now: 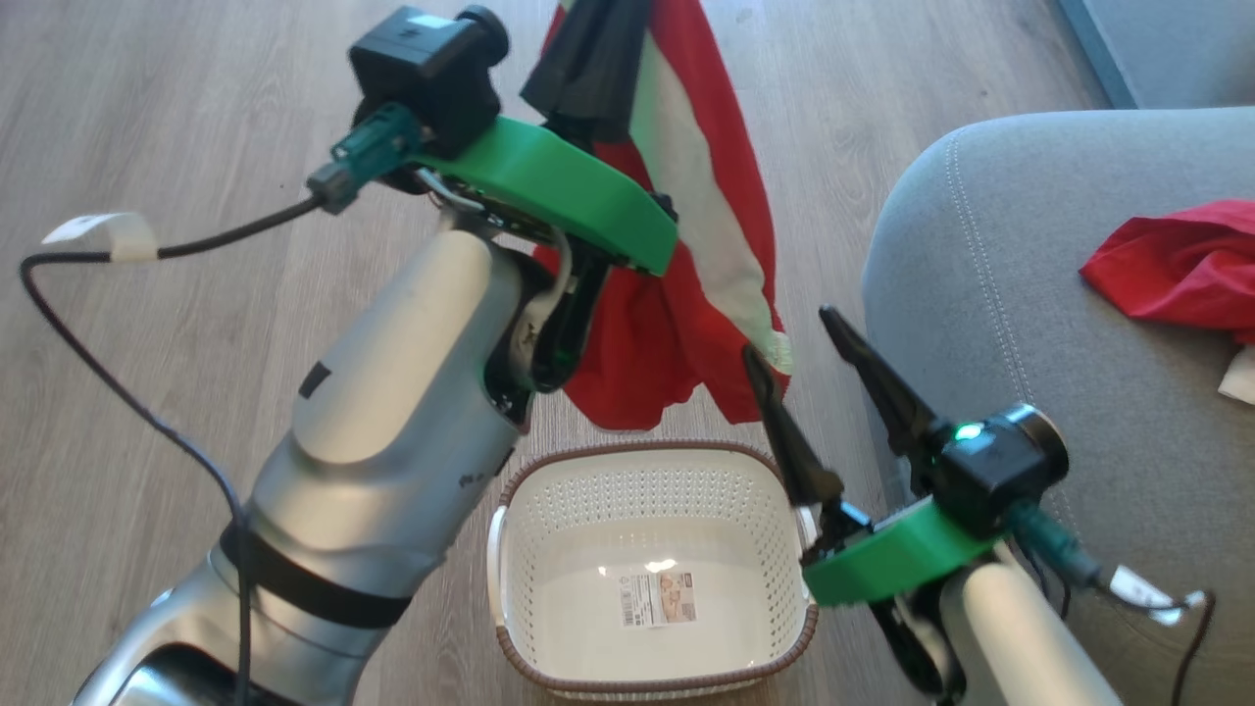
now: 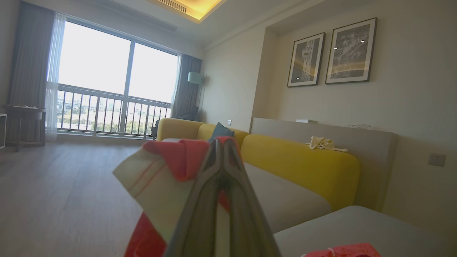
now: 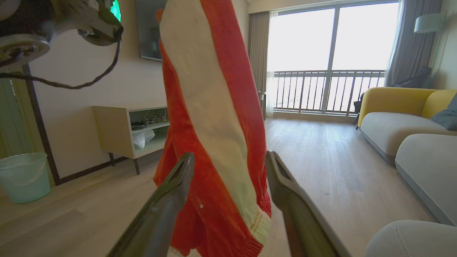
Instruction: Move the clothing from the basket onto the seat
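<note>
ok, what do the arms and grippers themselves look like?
Left arm: silver-grey rounded shell, black band low down. Each wrist: bright green bracket, black camera box, teal plug, tape-tagged black cable. Left gripper and right gripper: two long dark tapering fingers. Right camera shows a green light.

Silver forearms (image 1: pixel 392 392), green wrist brackets (image 1: pixel 559 186), black cameras (image 1: pixel 431 64), black cables (image 1: pixel 240 228)

Two garments (image 1: pixel 677 333) (image 1: pixel 1177 265), one basket (image 1: pixel 637 490), one seat (image 1: pixel 980 294)
</note>
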Robot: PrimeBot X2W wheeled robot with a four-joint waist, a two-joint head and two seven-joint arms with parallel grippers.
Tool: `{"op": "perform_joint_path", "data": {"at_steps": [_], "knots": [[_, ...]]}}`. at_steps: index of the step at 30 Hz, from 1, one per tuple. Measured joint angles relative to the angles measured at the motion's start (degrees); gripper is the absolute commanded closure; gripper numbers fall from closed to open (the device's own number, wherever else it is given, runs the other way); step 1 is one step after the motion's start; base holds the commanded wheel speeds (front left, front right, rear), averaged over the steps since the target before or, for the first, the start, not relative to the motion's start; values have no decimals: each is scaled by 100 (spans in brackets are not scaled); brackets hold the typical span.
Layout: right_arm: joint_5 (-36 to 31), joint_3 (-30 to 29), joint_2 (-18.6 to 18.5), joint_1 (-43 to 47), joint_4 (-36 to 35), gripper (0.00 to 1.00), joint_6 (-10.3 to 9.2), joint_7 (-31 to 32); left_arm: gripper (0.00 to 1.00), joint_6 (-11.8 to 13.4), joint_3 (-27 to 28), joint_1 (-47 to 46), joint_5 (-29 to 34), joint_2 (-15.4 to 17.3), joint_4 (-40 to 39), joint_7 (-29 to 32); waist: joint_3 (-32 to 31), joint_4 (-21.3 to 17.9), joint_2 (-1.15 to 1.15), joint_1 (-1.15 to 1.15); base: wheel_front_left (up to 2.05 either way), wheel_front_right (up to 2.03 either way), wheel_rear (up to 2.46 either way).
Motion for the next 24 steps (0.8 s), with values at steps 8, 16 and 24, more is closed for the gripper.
{"op": "perform_joint_path", "data": {"at_steps": [8,16,24], "knots": [[244,-99,-3,-446,320,0,0,138,100,0,-363,-57,-101,1,-86,0,-38,57,0,0,0,0,0],[318,-3,-20,-855,816,0,0,261,100,-9,-838,-67,-210,4,-309,0,-81,111,0,0,0,0,0],[235,388,-33,-1437,1505,0,0,325,100,-59,-1336,-185,-350,7,-588,0,-99,153,0,0,0,0,0]]}}
